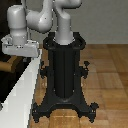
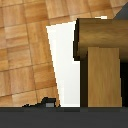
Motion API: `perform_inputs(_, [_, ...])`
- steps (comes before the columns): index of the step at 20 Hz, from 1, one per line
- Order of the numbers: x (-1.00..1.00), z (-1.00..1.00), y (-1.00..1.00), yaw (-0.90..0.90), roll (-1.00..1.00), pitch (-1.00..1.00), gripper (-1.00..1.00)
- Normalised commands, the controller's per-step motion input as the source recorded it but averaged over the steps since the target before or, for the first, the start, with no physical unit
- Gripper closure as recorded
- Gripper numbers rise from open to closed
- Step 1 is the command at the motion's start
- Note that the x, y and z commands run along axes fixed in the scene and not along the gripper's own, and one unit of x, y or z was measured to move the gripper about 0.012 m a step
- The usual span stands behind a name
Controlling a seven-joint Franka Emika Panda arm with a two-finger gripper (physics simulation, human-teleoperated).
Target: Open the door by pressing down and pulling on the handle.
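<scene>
The door [image 1: 11, 82] is seen at the exterior view's left, its dark panel toward 9 o'clock and its light grey-white edge running as a slanted band from about 7 o'clock up toward the arm's wrist. The handle [image 1: 9, 65] is glimpsed as a small tan shape against the dark panel, at about 9 o'clock, just below the grey-white gripper [image 1: 20, 50]. The gripper is held directly above the handle, close to it; contact cannot be confirmed. The jaws are not resolved in either view, so how far apart they stand, and whether anything is held, cannot be told. In the wrist view the handle [image 2: 102, 32] is shown large, as a wood-coloured cylinder with a flat tan bar descending from it, set against the dark panel; the white door edge [image 2: 65, 65] lies just beside it. The black pedestal [image 1: 64, 75] stands at the exterior view's centre on the wood-tiled floor [image 1: 107, 70], with its splayed feet toward 6 o'clock, beside the door edge.
</scene>
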Motion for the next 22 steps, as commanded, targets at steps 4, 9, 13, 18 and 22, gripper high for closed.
perform_inputs(4, [0.00, -0.25, 0.00, 0.00, 0.00, -0.08, 1.00])
perform_inputs(9, [0.00, -0.80, 0.00, 0.00, 0.00, -0.09, 1.00])
perform_inputs(13, [0.00, -0.75, 0.00, 0.00, 0.00, -0.11, 1.00])
perform_inputs(18, [0.00, -0.60, 0.00, 0.00, 0.00, -0.09, 1.00])
perform_inputs(22, [0.00, -0.75, 0.00, 0.00, 0.00, -0.11, 1.00])
